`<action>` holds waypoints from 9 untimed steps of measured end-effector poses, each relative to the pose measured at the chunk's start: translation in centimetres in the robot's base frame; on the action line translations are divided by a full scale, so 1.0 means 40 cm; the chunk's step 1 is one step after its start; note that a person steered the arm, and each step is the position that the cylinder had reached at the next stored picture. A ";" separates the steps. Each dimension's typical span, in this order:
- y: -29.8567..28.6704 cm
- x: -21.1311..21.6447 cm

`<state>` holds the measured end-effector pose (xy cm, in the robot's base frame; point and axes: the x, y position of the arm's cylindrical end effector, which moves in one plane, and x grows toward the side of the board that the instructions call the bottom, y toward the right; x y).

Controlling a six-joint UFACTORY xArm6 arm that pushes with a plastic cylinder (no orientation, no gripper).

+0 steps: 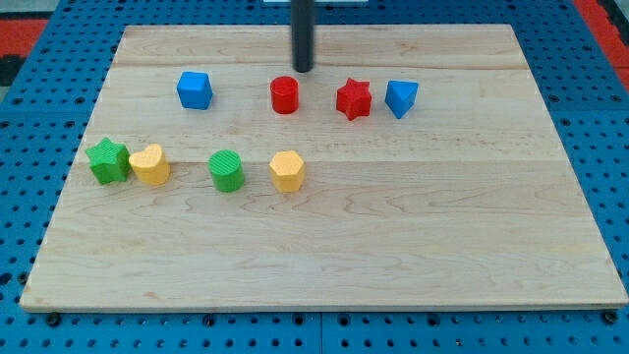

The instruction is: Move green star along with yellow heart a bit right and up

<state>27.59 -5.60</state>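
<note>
Green star [108, 161] touches yellow heart [150, 164]; both look light, rigid, slide easily. Push star's lower-left side. My tip [303, 69] sits far off, by red cylinder [284, 95]. No gripper.

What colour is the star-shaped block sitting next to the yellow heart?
Green. The green star touches the yellow heart at the camera view's left.

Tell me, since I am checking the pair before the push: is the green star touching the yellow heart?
Yes, the green star sits right against the yellow heart at the view's left, with no gap showing, while my tip stands far off above the red cylinder.
</note>
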 end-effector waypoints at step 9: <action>-0.326 0.479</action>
<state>46.74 -18.64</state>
